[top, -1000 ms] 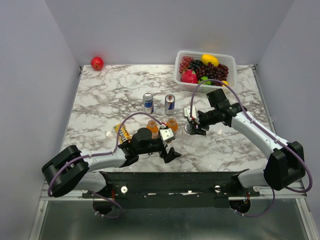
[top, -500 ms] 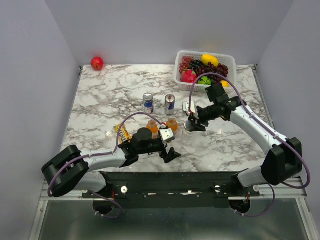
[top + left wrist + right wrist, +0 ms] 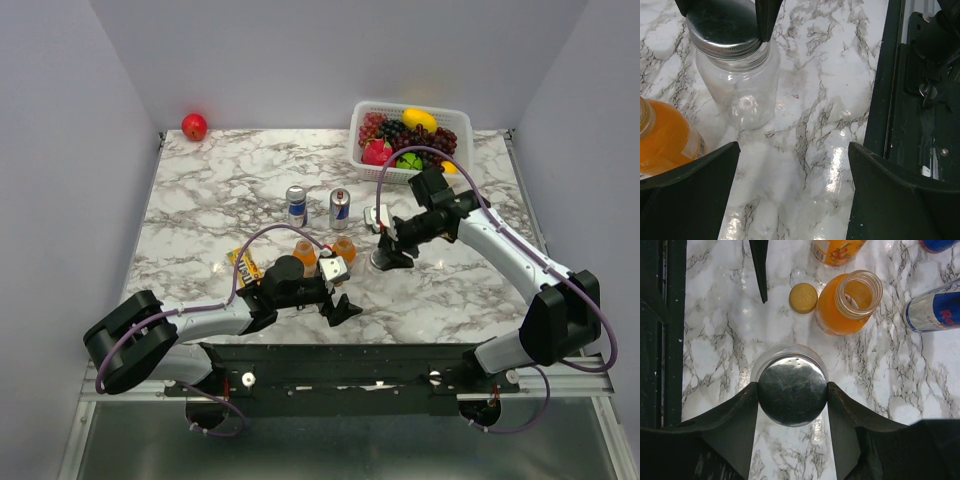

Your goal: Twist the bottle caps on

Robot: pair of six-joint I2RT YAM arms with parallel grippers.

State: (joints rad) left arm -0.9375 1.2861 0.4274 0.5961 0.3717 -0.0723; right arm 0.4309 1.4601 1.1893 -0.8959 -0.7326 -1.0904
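Right pincer [image 3: 387, 250] is clamped, half-spread, on the flat silver-grey round lid [image 3: 792, 396] atop the clear glass jar [image 3: 742, 90], just right of centre on the white marble surface [image 3: 200, 200]. Left pincer [image 3: 792, 150] gapes wide near the surface's near edge, gripping nothing.

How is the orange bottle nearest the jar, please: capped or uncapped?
Uncapped: the bottle has a bare mouth; a gold cap lies beside it.
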